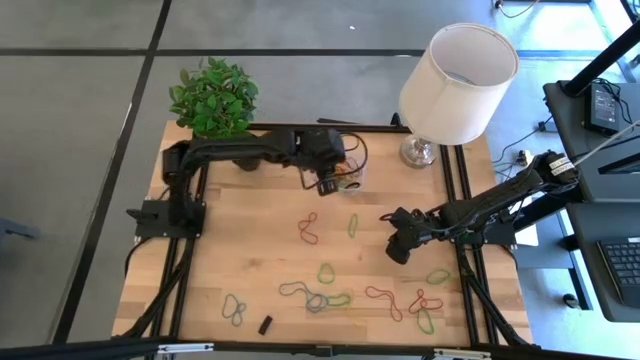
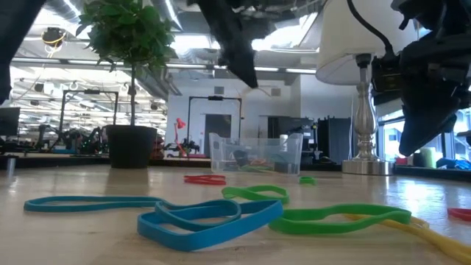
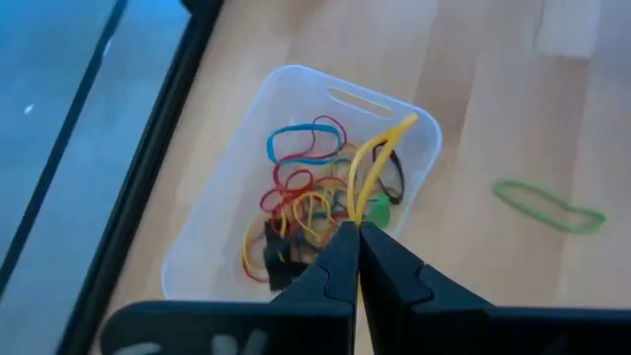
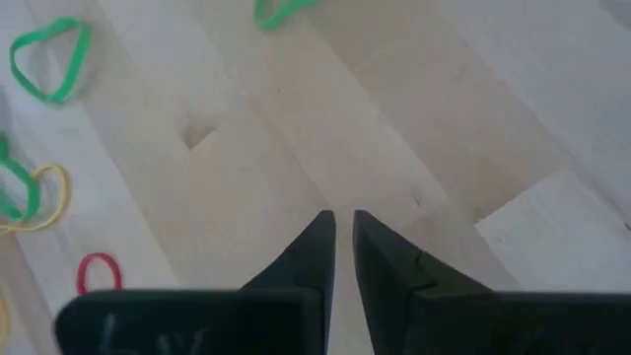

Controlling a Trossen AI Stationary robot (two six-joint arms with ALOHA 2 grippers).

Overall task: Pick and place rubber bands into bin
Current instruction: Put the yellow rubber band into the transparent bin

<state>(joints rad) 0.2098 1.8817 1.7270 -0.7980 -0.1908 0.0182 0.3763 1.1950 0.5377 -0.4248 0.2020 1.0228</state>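
The bin point(image 1: 350, 180) is a small clear tray near the table's far edge, resting on its base; in the left wrist view the bin point(image 3: 212, 222) holds several bands in red, blue, yellow and black. My left gripper point(image 3: 357, 229) hovers above it, shut on a yellow rubber band point(image 3: 373, 163). Loose rubber bands lie flat across the table's near half: red point(image 1: 308, 228), green point(image 1: 326, 272), blue point(image 1: 234, 310). My right gripper point(image 1: 400, 242) hangs over bare wood right of centre; in its wrist view the right gripper point(image 4: 343, 232) is shut to a narrow slit and holds nothing. My left gripper pinches the yellow rubber band partway along its loop point(image 3: 356, 215) between the two fingertips, coming from above. The band is lifted clear and hangs slack below the fingers, its lower end point(image 3: 406, 124) over the bin's inside.
A potted plant point(image 1: 213, 98) stands at the far left corner and a lamp point(image 1: 455, 85) at the far right. A small black block point(image 1: 266, 325) lies near the near edge. In the low view, blue point(image 2: 199, 217) and green point(image 2: 331, 217) bands lie close to the camera.
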